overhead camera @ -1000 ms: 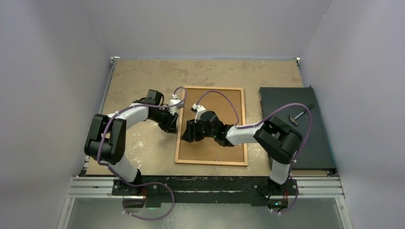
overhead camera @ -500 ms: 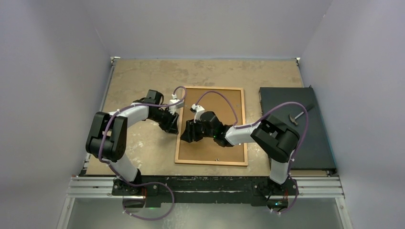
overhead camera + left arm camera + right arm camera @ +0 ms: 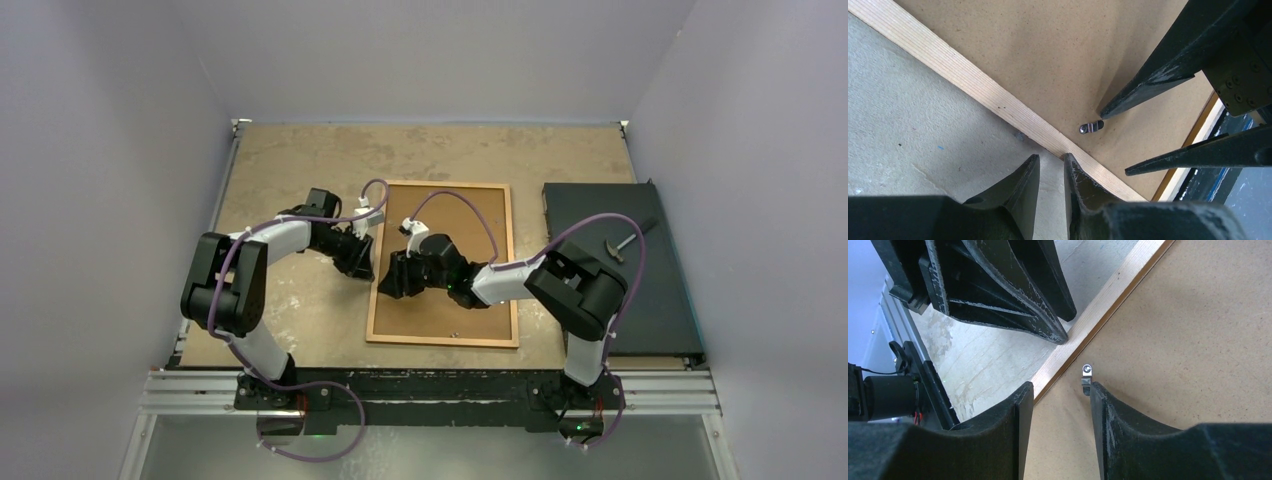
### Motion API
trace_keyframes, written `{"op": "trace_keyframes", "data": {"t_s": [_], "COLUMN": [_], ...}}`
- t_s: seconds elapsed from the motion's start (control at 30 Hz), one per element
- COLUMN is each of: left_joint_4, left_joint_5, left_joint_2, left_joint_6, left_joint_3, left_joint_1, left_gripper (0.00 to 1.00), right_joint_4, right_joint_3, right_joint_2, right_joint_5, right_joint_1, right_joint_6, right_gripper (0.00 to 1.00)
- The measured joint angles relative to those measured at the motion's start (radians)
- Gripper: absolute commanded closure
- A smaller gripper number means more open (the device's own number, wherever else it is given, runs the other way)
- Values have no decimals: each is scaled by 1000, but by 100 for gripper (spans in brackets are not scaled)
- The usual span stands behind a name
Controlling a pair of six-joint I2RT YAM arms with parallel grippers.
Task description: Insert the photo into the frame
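The frame (image 3: pixel 440 341) lies flat on the table, its pale wooden rail (image 3: pixel 963 80) surrounding a brown backing board (image 3: pixel 450 215). The photo does not show in any view. My left gripper (image 3: pixel 1050 157) stands at the outer edge of the left rail, jaws a narrow gap apart with only table between them and one tip touching the rail. My right gripper (image 3: pixel 1060 387) hovers low over the backing board just inside that rail. It is open, and its right finger touches a small metal clip (image 3: pixel 1087 375). The two grippers (image 3: pixel 378 272) face each other across the rail.
A black slab (image 3: pixel 620 290) lies to the right of the frame with a small hammer (image 3: pixel 622 243) on it. Grey walls close in the table on three sides. The left gripper's fingers (image 3: pixel 1013 295) crowd the right wrist view.
Both grippers stay at the frame's left rail. The arms' elbows have shifted only slightly.
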Motion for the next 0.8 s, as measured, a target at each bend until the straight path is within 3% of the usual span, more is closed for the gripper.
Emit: {"op": "trace_keyframes", "data": {"t_s": [0.8], "left_joint_4": [7], "left_joint_5": [6], "left_joint_2": [5], "left_joint_6": [-18], "left_joint_3": [0], "left_joint_1": [-1], "left_gripper": [83], "right_joint_4": [104], "right_joint_3": [-24], "right_joint_2": [40], "right_joint_5": [-11], "right_joint_1": [45], "right_joint_6": [43], "right_gripper": [54]}}
